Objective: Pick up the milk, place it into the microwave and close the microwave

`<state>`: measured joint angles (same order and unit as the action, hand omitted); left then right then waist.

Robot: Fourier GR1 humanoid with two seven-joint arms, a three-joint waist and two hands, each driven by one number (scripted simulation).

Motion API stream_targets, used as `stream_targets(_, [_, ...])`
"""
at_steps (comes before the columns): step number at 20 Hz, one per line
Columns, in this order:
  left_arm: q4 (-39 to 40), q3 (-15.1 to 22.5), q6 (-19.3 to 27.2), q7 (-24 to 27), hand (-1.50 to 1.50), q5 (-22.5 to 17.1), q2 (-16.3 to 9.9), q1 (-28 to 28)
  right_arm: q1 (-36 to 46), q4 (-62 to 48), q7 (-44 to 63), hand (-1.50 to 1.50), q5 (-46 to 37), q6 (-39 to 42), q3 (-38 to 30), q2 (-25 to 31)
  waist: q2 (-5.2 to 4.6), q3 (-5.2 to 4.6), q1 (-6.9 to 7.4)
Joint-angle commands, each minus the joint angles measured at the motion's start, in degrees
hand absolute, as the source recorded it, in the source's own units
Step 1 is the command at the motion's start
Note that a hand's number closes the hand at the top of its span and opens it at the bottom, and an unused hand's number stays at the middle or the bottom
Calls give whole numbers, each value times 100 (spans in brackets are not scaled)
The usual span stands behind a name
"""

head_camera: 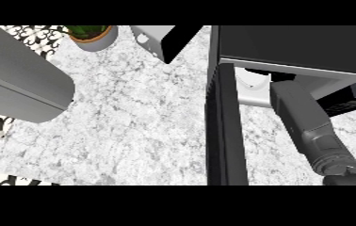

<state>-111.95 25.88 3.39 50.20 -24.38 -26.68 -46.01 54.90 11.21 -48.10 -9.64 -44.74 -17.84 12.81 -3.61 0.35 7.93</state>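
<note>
Right forearm (309, 126) reaches into open microwave (292, 46); door (226, 126) ajar.

No legible text or labels anywhere.

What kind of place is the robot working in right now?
Most likely a kitchen counter: a speckled stone worktop, a microwave with its door swung open, and a small potted plant at the back. The right forearm reaches into the microwave.
</note>
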Motion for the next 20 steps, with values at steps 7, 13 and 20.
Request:
stream_targets(7, [46, 23, 17, -46, -150, 123, -5, 168, -455, -1101, 1984, -150, -1038, -2266, 745, 435, -127, -55, 191])
stream_targets(13, [71, -79, 11, -147, -150, 32, -10, 307, 93, -898, 1358, -150, -1409, -757, 1144, -16, -45, 14, 194])
stream_targets(20, [143, -43, 56, -63, -150, 145, 72, 382, 119, -844, 1141, -150, -1369, -247, 1115, -400, -28, 19, 148])
